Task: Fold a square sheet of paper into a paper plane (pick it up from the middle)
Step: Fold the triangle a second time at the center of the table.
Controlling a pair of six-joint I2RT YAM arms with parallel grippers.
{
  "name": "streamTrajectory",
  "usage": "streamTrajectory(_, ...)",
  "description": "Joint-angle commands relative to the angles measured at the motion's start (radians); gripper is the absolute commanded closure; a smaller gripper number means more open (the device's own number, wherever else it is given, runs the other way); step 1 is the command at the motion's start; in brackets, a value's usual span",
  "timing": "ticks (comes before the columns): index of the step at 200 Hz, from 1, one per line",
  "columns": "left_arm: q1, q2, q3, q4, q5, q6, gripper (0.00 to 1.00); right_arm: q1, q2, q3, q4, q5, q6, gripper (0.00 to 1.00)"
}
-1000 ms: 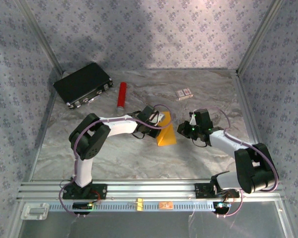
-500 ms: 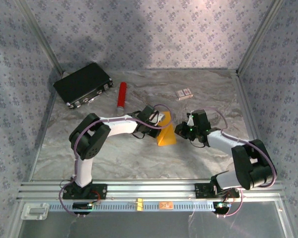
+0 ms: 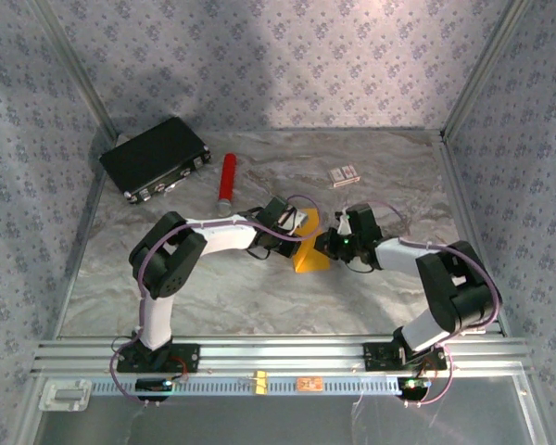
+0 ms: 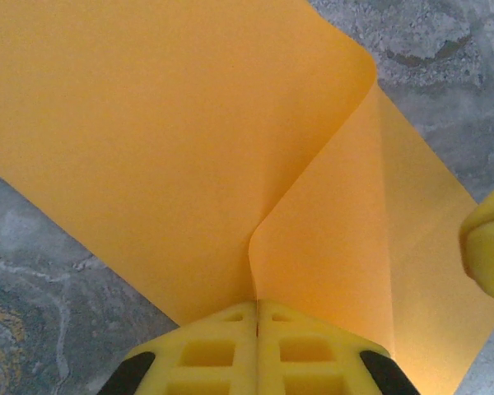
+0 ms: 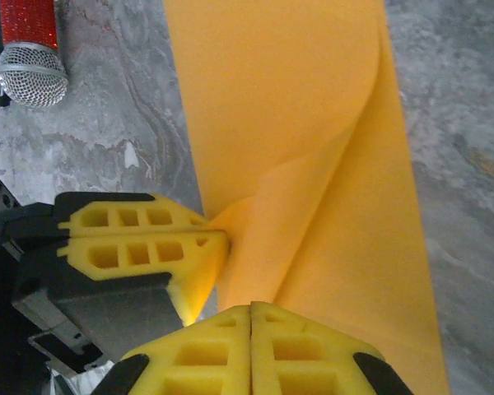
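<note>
Left wrist view showed the left gripper (image 4: 257,317) pinching the square sheet of paper (image 4: 165,132) at its bent middle, over the surface (image 4: 33,271). The right gripper (image 5: 251,321) was pressed together too, right beside the paper. The paper looked light and floppy, so a soft pinch by the fold seemed best.

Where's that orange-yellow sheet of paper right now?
Top view: the orange-yellow paper sheet sits mid-table, pinched in the left gripper, the right gripper at its right edge.
</note>
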Motion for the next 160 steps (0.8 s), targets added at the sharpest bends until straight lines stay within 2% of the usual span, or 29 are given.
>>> streamTrajectory(1,0.001,0.045,0.0,-0.038,0.019,0.008,0.95,0.009,0.024,0.041,0.031,-0.019,0.022,0.92)
streamTrajectory(49,0.001,0.051,0.005,-0.036,0.024,0.006,0.94,0.019,0.084,0.072,0.054,-0.041,0.029,0.92)
streamTrajectory(160,0.0,0.065,0.0,-0.034,0.03,0.008,0.94,-0.012,0.028,0.028,0.016,-0.016,0.006,0.92)
